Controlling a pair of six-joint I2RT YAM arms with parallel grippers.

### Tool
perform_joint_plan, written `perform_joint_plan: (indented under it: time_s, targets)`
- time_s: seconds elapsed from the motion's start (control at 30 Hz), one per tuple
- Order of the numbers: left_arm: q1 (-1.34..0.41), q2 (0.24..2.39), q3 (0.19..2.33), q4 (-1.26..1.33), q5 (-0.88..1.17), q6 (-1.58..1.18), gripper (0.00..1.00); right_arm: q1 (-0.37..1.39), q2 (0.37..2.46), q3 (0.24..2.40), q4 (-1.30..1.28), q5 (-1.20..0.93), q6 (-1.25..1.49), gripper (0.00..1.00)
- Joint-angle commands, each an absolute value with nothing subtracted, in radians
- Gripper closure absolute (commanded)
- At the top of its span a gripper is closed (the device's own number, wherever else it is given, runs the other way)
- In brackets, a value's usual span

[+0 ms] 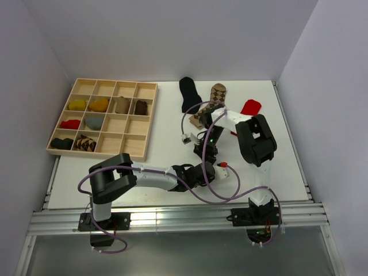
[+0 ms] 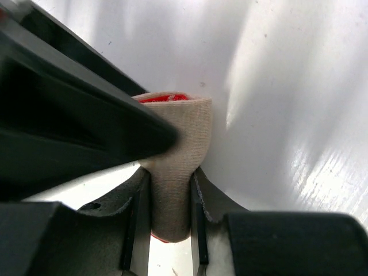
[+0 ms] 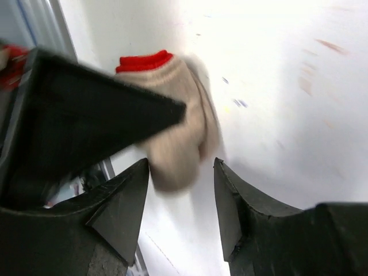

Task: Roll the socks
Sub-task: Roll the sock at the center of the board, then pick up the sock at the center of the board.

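Left claw (image 2: 170, 215): clamped on the tan sock (image 2: 179, 144), red trim peeking out;
Right claw (image 3: 181, 172): spread wide, tan sock blurred just ahead;
Counter (image 2: 276, 80): white, glossy

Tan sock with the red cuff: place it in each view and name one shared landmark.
Top external: sock low centre, hidden beneath the claws.
Left wrist: sock centre, pinched in that claw.
Right wrist: sock upper centre, blurred, reaching between the open right claw fingers.
Shared landmark: white counter.
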State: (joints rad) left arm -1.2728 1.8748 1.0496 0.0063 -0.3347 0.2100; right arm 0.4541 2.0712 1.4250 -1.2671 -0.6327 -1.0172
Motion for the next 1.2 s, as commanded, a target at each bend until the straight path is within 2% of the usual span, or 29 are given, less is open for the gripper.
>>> perform_joint_plan:
  time_s: [0.0, 0.47, 0.63, 0.9, 1.17]
  targets:
    - [-1.262, 1.916, 1.009, -0.087, -0.216, 0.120, 1.00, 0.338, 1.976, 1.520, -1.325, -0.762, -1.055, 0.43]
    - [-1.132, 1.841, 0.997, -0.072, -0.127, -0.136, 1.00, -0.073, 1.718, 1.552, -1.171, -0.885, -0.802, 0.42]
    - [-1.082, 1.796, 0.985, -0.022, -0.103, -0.192, 1.00, -0.107, 1.651, 1.532, -1.164, -0.896, -0.799, 0.42]
    - [-0.938, 1.611, 0.976, -0.009, -0.115, -0.233, 1.00, -0.141, 1.623, 1.529, -1.164, -0.900, -0.790, 0.42]
    - [-0.769, 1.445, 1.017, -0.046, -0.300, -0.244, 1.00, -0.184, 1.589, 1.511, -1.108, -0.881, -0.742, 0.42]
